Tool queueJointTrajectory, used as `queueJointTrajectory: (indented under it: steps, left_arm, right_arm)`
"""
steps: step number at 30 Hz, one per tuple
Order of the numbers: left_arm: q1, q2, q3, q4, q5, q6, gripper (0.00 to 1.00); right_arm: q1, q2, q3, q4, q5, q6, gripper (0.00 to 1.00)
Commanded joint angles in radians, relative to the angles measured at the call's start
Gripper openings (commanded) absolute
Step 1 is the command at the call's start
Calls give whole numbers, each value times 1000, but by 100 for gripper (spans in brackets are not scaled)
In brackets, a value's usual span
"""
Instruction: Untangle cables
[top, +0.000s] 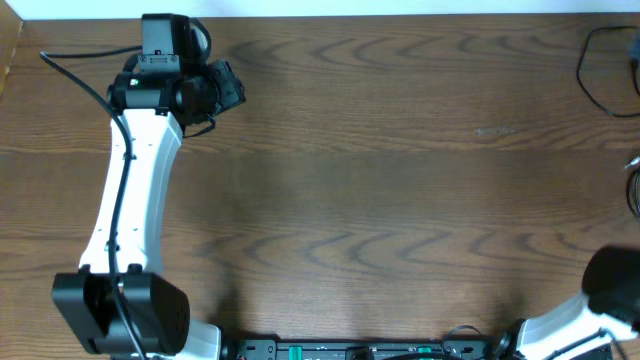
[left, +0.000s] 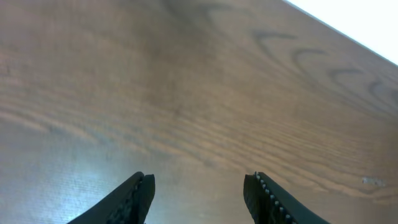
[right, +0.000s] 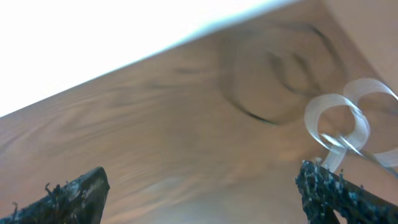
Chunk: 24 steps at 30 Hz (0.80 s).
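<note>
Overhead, the brown wood-grain table (top: 400, 200) carries the thin black cord (top: 583, 62) curved open toward the right at its far right corner, cut off by the frame. Blurred beside the wide-open, empty right gripper (right: 202, 193), the thin white cord (right: 311, 121) curls in two loops, ends unseen; the left gripper (left: 199, 183) is likewise released.

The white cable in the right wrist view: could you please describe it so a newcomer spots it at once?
On the wooden table, look to the right of the view. Just above one finger of the right gripper, the white cable curls in two pale loops. Its neighbour, the black cable, is a thin dark ring to its left.
</note>
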Motion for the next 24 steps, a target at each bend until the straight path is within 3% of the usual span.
queueJointTrajectory:
  steps: [1, 3, 4, 5, 6, 17, 24]
  left_arm:
    - [-4, -95, 29, 34, 9, 118, 56]
    - [-3, -111, 29, 39, -3, 118, 58]
    - [-3, -114, 29, 39, -4, 118, 68]
    - [-3, -114, 29, 39, -4, 118, 90]
    - [-3, -114, 29, 38, -5, 118, 98]
    - [-3, -114, 22, 38, -5, 118, 99]
    - [-3, -114, 22, 38, -5, 118, 100]
  right_arm:
    - [98, -84, 3, -58, -191, -164, 96]
    - [147, -119, 3, -105, -191, -212, 97]
    - [166, -133, 3, -129, -191, -234, 97]
    - [188, -150, 3, -159, -190, -259, 97]
    - [204, -162, 3, -183, -187, -276, 97]
    - [251, -254, 3, -473, -188, -281, 99]
    - [251, -253, 3, -507, -188, -281, 99]
